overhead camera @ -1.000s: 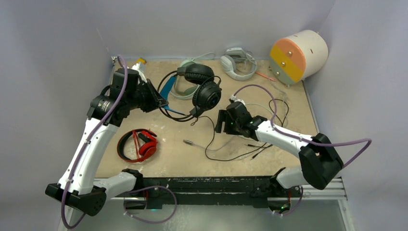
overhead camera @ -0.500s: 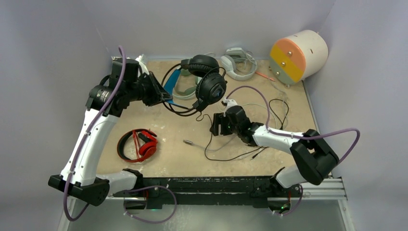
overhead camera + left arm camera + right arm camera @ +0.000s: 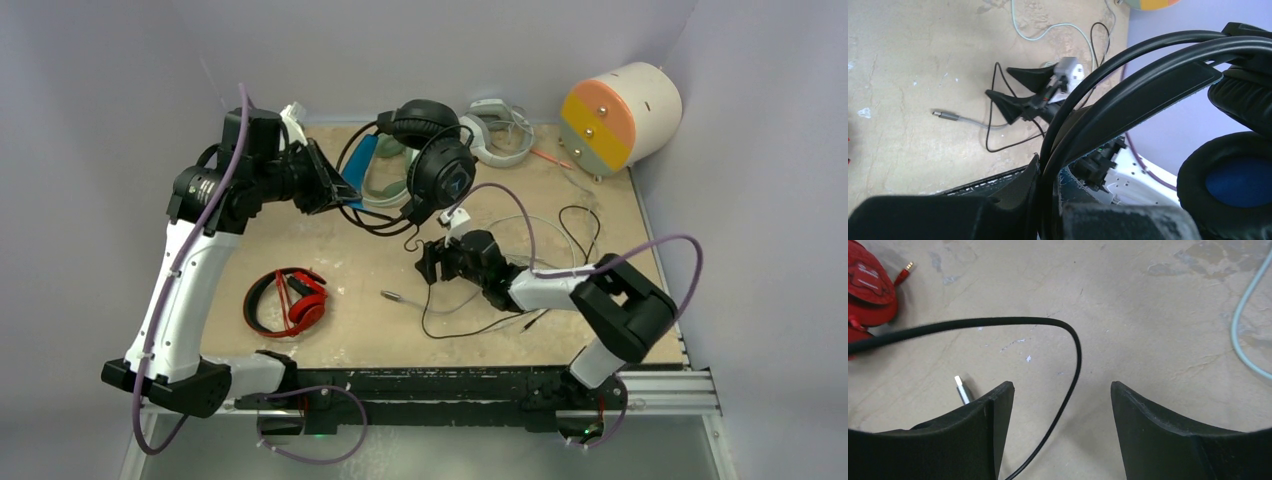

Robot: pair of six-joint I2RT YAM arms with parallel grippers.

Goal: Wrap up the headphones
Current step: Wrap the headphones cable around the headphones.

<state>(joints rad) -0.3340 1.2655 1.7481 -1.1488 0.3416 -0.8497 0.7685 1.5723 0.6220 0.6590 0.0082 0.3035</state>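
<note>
We clamp the black headset (image 3: 437,172) by its band in the left gripper (image 3: 333,192); the right gripper (image 3: 1062,387), jaws apart, should close squarely on the black cable (image 3: 1078,355).

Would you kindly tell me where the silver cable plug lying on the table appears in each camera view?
Top external: silver plug just below centre, left of the right hand.
Left wrist: left of centre, lower left of that hand.
Right wrist: lower left, beside one finger.
Shared landmark: the right hand.
</note>
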